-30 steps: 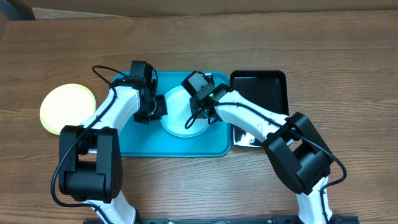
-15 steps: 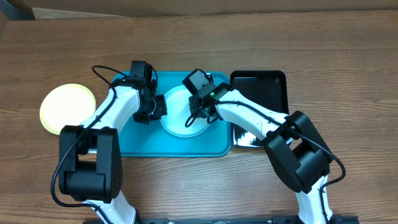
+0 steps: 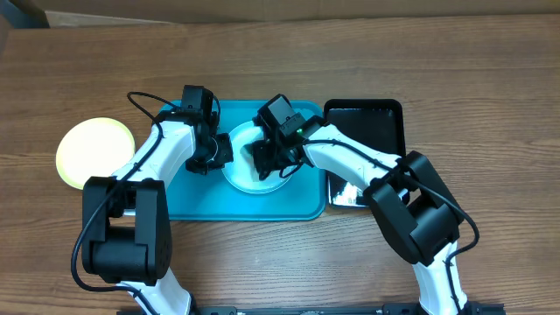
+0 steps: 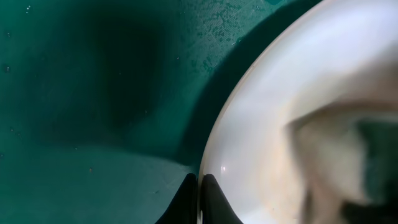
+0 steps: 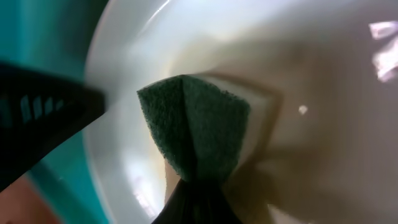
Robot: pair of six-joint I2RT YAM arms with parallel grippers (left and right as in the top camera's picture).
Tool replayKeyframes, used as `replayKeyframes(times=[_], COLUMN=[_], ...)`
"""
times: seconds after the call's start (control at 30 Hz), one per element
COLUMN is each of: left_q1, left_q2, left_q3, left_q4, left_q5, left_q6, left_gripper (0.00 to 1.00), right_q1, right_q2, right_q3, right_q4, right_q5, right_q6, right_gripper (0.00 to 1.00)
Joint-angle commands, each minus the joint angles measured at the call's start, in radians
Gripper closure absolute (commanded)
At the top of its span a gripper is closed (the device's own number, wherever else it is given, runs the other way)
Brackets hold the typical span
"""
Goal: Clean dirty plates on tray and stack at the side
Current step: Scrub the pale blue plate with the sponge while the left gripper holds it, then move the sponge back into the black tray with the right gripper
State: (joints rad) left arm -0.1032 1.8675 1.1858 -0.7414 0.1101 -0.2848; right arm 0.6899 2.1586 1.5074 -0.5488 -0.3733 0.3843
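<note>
Now left claw (image 4: 199, 194) pinching white plate (image 4: 280, 93) rim; right claw (image 5: 195, 194) pinching green sponge (image 5: 193, 124).

**Materials and surface finishes.**
- Tabletop (image 3: 490, 79): brown wood grain with a low sheen, possibly laminate rather than solid timber.
- Turquoise tray (image 3: 201, 206): plastic. Up close in the left wrist view its floor is finely pebbled and semi-matt.
- White plate (image 3: 238, 172): smooth, glossy plastic that carries bright highlights along the rim.
- Yellow-green plate (image 3: 94, 150): smooth plastic with a softer, satin sheen.
- Black tray (image 3: 376, 122): high-gloss plastic with mirror-like reflections.
- Sponge (image 5: 193, 130): the dark green scouring face is rough, fibrous and matt. It is backed by a paler, finer foam layer.
- Arm shells (image 3: 346, 159): smooth white plastic with matt black joint housings.
</note>
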Motion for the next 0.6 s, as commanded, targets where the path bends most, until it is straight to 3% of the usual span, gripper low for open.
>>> replayKeyframes(times=[0.0, 0.33, 0.57], left_q1=[-0.009, -0.009, -0.009], left_q2=[0.008, 0.008, 0.008], left_q3=[0.016, 0.016, 0.016], left_q4=[0.001, -0.004, -0.003], left_q5=[0.013, 0.013, 0.012], left_q6=[0.020, 0.023, 0.024], left_gripper=[0.96, 0.96, 0.96], right_q1=[-0.004, -0.161, -0.346], right_q2=[0.017, -0.192, -0.288], right_q3=[0.057, 0.159, 0.158], right_q4=[-0.027, -0.245, -0.551], right_q5=[-0.206, -0.188, 0.135], right_q6=[-0.047, -0.108, -0.131], right_gripper=[0.96, 0.96, 0.96])
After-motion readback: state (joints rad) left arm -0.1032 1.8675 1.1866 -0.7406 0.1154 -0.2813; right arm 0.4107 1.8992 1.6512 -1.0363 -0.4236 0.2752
